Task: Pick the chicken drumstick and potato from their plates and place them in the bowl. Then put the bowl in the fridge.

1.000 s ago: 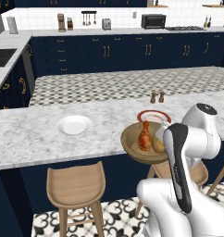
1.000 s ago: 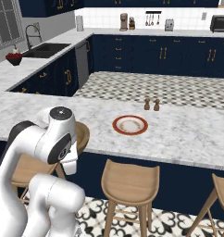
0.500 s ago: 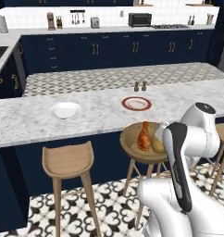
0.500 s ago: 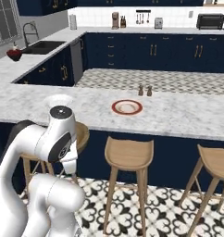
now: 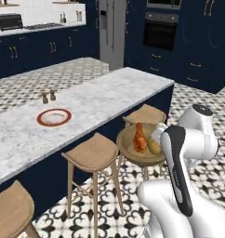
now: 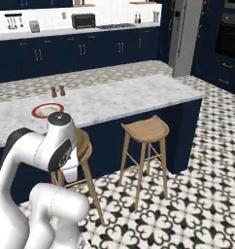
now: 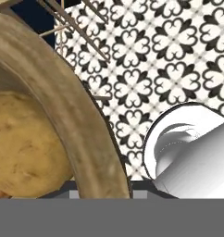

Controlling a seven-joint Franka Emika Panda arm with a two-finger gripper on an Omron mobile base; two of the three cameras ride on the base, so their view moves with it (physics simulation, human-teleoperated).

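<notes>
The wooden bowl (image 5: 133, 149) hangs in the air beside the island's stools, with my gripper (image 7: 104, 185) shut on its rim (image 7: 72, 115). Inside it lie the orange-brown chicken drumstick (image 5: 139, 138) and the tan potato (image 5: 154, 147). In the hand view the potato (image 7: 26, 143) sits close against the inner wall. My own forearm hides the hand in the left base view. The grey fridge (image 5: 112, 28) stands at the far end of the room, also seen as the fridge (image 6: 187, 36) on the right. A red-rimmed plate (image 5: 54, 117) lies bare on the marble island.
Wooden stools (image 5: 93, 153) (image 6: 146, 130) line the island's near side, right by the bowl. Salt and pepper shakers (image 5: 48, 97) stand behind the red-rimmed plate (image 6: 47, 110). A dark wall oven (image 5: 160, 30) is right of the fridge. Patterned floor (image 6: 197, 160) lies open toward the fridge.
The base has driven and turned, so both base views swung: the island slid left and the fridge and oven came into sight. The bowl stays held with both foods inside.
</notes>
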